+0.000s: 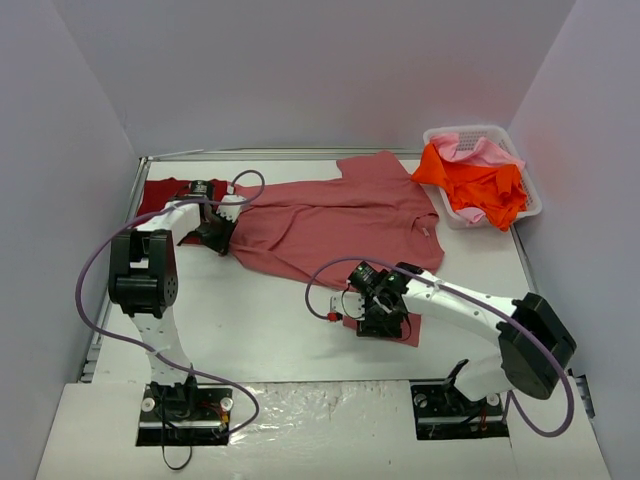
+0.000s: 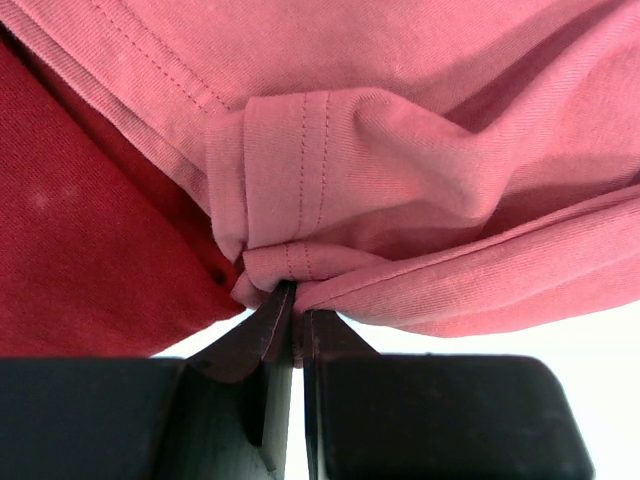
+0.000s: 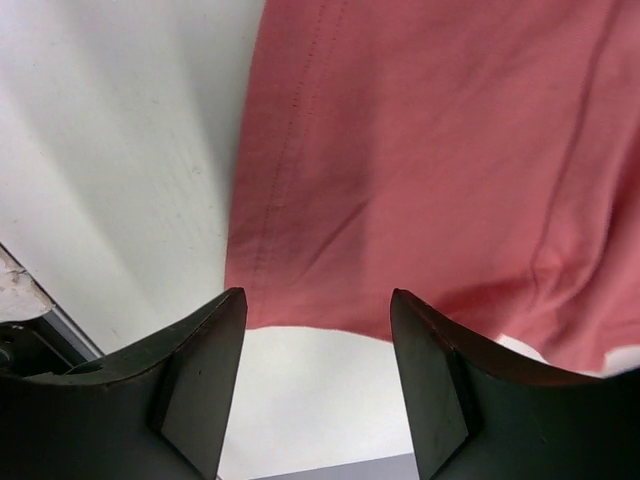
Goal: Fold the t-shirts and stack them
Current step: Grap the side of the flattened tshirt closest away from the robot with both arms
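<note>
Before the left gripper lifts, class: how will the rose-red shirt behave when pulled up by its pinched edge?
Probably floppy: the rose-red shirt bunches into folds where the left gripper pinches it. It would likely drape and drag rather than rise flat, since most of it lies spread on the table. It seems to be light, thin cloth.

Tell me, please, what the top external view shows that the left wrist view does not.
Only the top external view shows the white basket at the far right, holding the orange shirt and the light pink shirt. It also shows the right gripper, open, at a reddish cloth patch near the front. Only the left wrist view shows the stitched hem bunched and pinched in the shut left gripper. Both show that gripper, the rose-red shirt and the dark crimson shirt beside it.
</note>
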Robot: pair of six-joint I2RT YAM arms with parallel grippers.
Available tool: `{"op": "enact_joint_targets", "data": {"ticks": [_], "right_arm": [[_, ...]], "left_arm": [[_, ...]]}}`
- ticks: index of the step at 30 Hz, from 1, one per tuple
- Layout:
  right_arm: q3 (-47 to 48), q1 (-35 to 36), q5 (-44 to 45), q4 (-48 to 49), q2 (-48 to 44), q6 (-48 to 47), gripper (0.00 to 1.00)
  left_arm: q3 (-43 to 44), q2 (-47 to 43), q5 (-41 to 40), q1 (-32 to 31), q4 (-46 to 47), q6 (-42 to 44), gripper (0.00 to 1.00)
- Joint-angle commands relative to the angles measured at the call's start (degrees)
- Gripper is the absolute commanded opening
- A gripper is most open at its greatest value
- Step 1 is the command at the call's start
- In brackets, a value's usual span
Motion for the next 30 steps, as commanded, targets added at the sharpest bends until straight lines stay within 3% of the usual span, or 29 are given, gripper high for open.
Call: {"op": "enact_joint_targets", "data": {"ticks": [1,7,10,30], "right_arm": [[-0.39,2.08,5.60,-1.71,-4.54,3.06,0.56],[1.97,5.59,7.01,-7.43,-1.92,6.40,0.56],[3.73,6.21,2.89,-9.54,1.50,7.81,0.57],[5.23,4.72,-2.65,-9.72,13.55,7.63,0.57]], "left_arm": [[-0.21,-2.08,-1.77,0.77,-0.86,0.73,0.03],[-0.65,-2.26,-1.77,0.86,-0.60,0.82,0.02],[-0.65,-2.17,-1.95,0.77,-0.60,0.91,0.02],[-1.09,-1.82,-1.86,0.68,-0.42,1.34,0.02]]}}
